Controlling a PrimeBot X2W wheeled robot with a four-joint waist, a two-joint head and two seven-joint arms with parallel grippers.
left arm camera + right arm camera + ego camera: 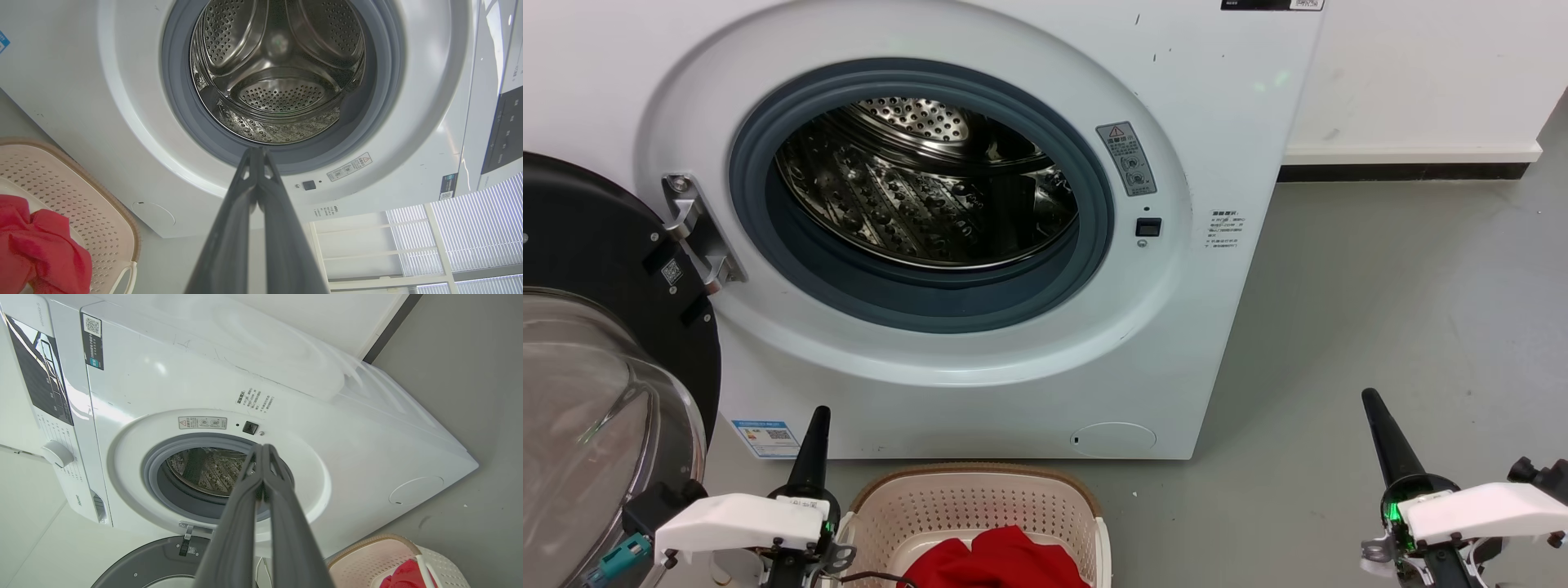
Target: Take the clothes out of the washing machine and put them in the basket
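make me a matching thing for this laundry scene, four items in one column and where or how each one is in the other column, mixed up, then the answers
Column one
1. bright red fabric clothes
2. perforated steel drum
3. black-rimmed glass door
4. dark two-fingered left gripper

Column two
a. swung open, at the head view's left
b. shut, holding nothing
c. ringed by the grey rubber seal
d. lying in the cream perforated plastic basket

Pairs: 1-d, 2-c, 3-a, 4-b
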